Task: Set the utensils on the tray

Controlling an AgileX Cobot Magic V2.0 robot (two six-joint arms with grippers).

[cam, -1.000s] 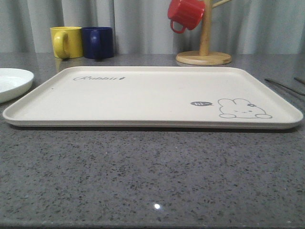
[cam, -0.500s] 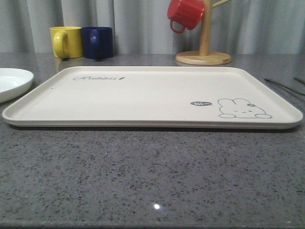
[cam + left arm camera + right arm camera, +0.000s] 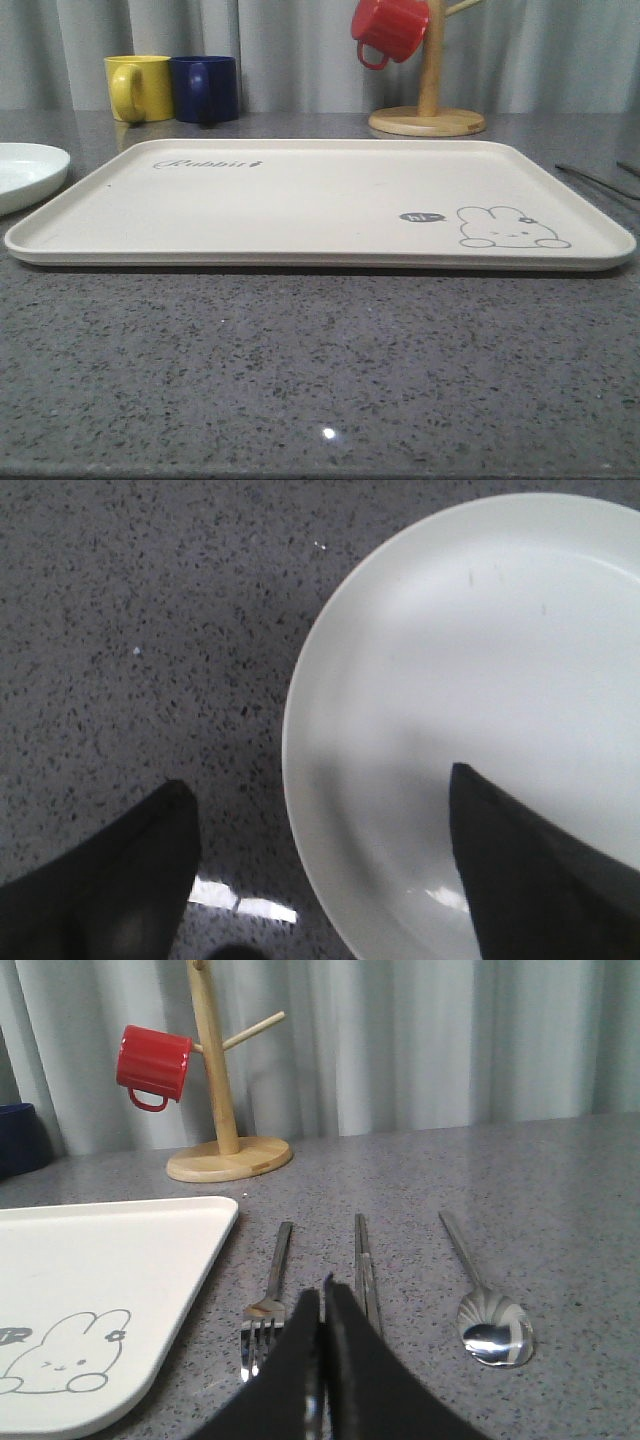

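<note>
I am hovering my spread left gripper (image 3: 318,865) astride the plate's (image 3: 480,680) slick, rigid, breakable rim, while my clenched right gripper (image 3: 322,1305) is facing the fork (image 3: 268,1295).

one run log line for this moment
left gripper: open, astride plate rim | right gripper: shut | fork, chopsticks, spoon: off tray

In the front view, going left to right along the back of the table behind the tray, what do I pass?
yellow mug → blue mug → red mug hanging on the wooden mug tree.
</note>
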